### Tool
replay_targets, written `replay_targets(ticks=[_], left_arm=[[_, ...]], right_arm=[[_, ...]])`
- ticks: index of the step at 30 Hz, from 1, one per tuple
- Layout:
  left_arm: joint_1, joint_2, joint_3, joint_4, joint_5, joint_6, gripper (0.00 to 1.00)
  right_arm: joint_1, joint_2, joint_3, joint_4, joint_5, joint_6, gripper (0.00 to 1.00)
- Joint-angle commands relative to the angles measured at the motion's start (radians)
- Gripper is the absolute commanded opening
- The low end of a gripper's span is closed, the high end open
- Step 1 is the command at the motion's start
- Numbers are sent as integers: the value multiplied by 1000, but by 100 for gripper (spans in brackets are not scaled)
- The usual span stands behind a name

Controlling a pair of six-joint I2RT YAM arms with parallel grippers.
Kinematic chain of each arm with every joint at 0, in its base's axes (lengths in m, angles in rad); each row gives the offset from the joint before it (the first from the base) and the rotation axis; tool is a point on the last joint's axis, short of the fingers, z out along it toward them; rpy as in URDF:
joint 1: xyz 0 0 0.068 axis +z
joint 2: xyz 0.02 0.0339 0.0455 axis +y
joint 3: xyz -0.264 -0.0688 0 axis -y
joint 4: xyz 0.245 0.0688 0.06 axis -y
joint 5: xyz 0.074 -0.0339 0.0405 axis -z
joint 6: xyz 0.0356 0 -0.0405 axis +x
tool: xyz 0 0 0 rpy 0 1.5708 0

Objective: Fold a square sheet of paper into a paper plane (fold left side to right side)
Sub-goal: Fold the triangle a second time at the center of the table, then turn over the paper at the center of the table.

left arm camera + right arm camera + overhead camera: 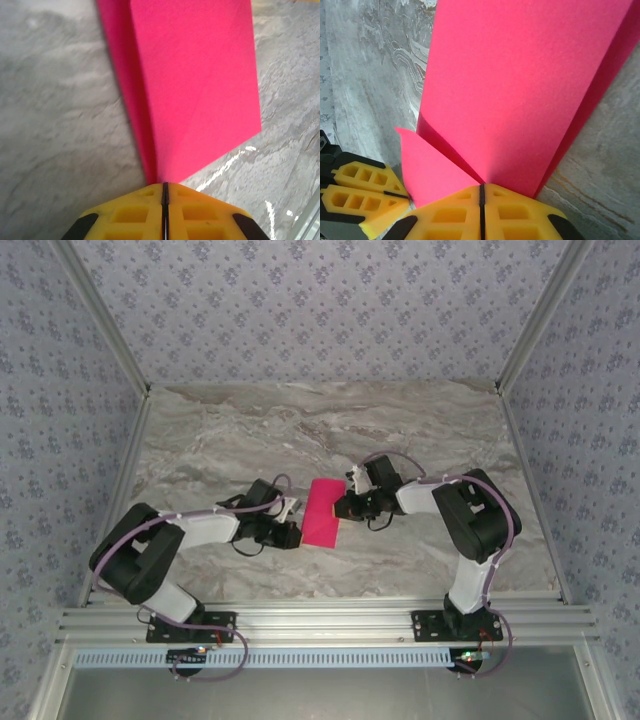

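left end effector point(165, 186) and right end effector point(481, 187) each clamp folded pink paper point(323, 512) over marble table point(250, 430).

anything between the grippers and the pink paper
Nothing visible does: the left gripper and the right gripper are each shut directly on an edge of the pink paper.

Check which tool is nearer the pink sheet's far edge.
Right. The right tool grips the pink sheet at its right edge, about midway along; the left tool grips its near left corner, farthest from that far edge.
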Motion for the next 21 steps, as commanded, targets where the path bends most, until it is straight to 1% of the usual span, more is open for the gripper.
replay_targets(ticks=[1,3,6,8,10,11,14,17,21], left_arm=[[22,-70,7,-36,40,-2,17],[39,-92,22,-22,62,-7,24],[58,-105,52,-5,84,-6,28],[65,-93,74,-1,91,7,31],[71,-67,98,10,94,20,39],[74,-53,106,18,96,24,40],[86,1,131,54,109,28,43],[89,65,165,78,135,33,44],[89,145,210,93,176,36,44]], right_arm=[[-23,-25,-14,-5,14,3,12],[-29,-64,-8,-7,18,0,14],[-38,-128,-8,-29,51,-17,19],[-42,-166,-10,-56,76,-36,26],[-44,-198,-18,-80,98,-54,34],[-46,-205,-21,-91,104,-62,36],[-46,-225,-41,-107,112,-73,43],[-46,-237,-58,-103,106,-72,46],[-44,-244,-67,-108,98,-73,47]])
